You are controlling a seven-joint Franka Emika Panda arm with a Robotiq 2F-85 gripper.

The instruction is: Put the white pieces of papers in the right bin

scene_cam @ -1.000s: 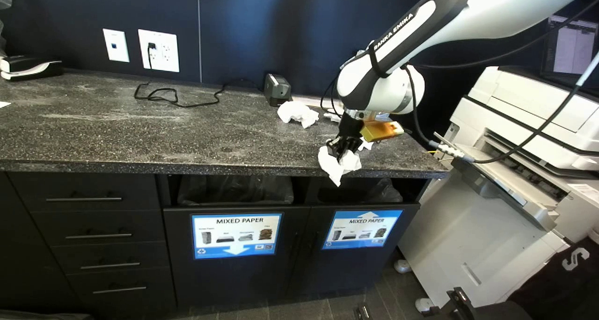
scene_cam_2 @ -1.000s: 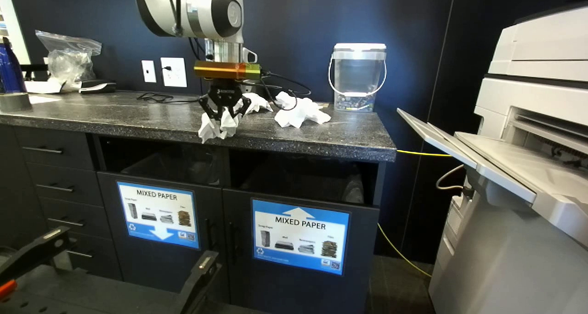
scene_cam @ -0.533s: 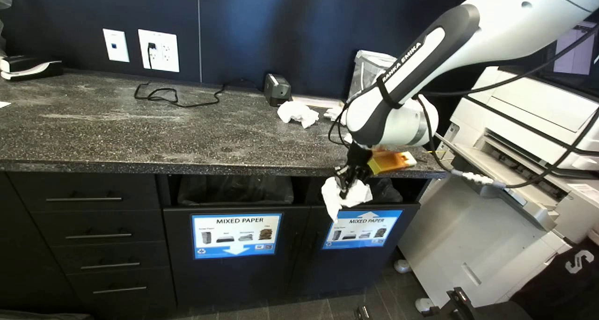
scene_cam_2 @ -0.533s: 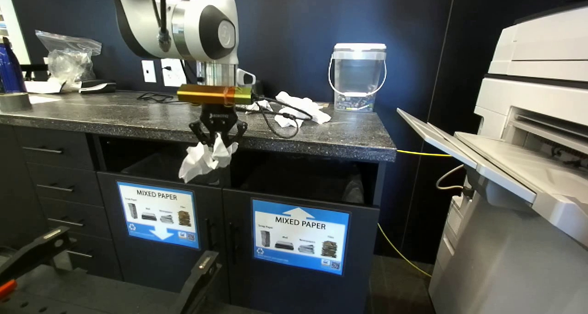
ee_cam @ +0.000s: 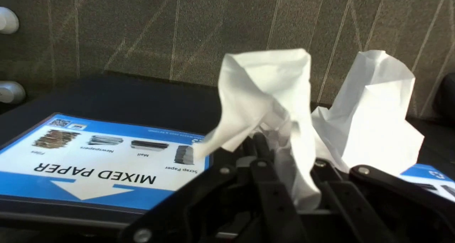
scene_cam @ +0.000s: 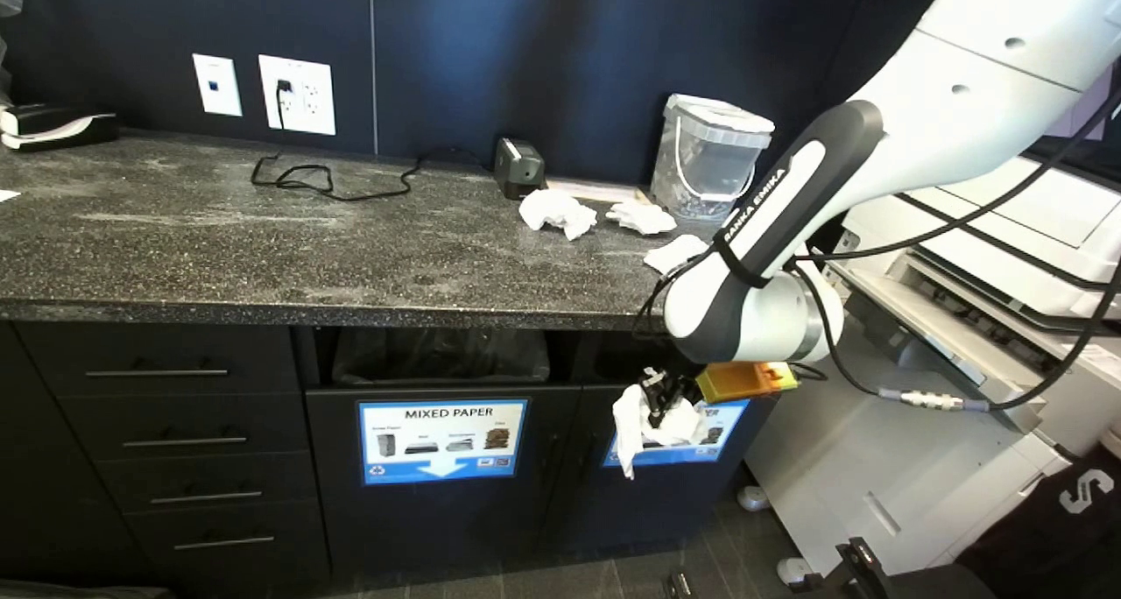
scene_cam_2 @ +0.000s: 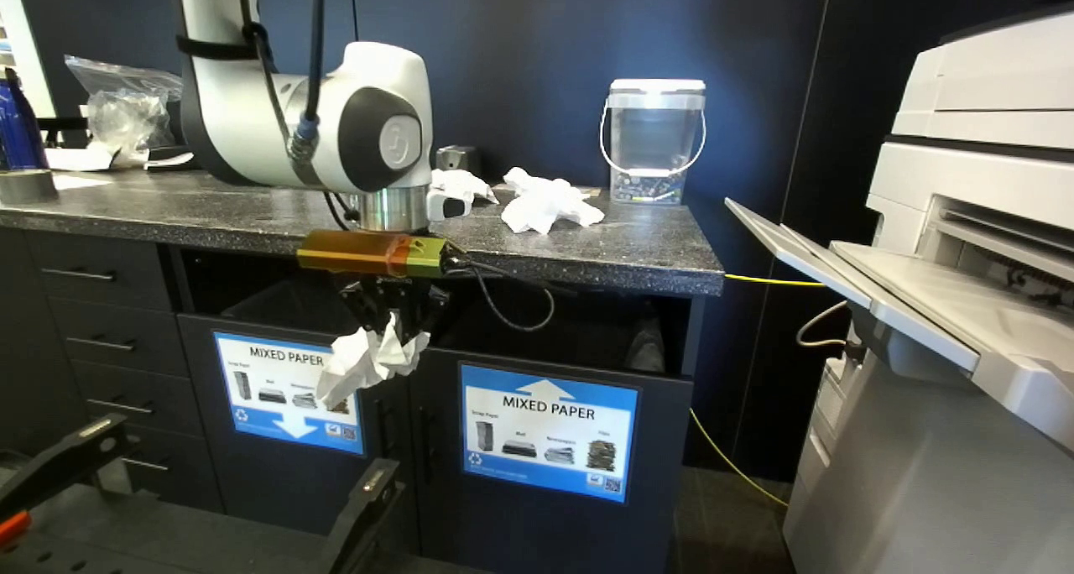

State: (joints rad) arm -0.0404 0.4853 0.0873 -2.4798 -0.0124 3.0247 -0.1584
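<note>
Pincer (scene_cam_2: 394, 326): clamped on a crumpled white paper (scene_cam_2: 369, 362).
Paper location: in front of the cabinet doors (scene_cam_2: 277, 482), outside the right bin (scene_cam_2: 537, 515).
Bin slot (scene_cam_2: 579, 335): behind the pincer, rightward in an exterior view.
Likely next move: inward, toward that slot.

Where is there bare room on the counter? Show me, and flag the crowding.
Widest: the counter stretch between the black cord, front edge and white paper scraps. A smaller patch lies between the scraps, the clear bucket and the counter end beside it. Crowded: the back, where scraps cluster near the dark device and bucket.
</note>
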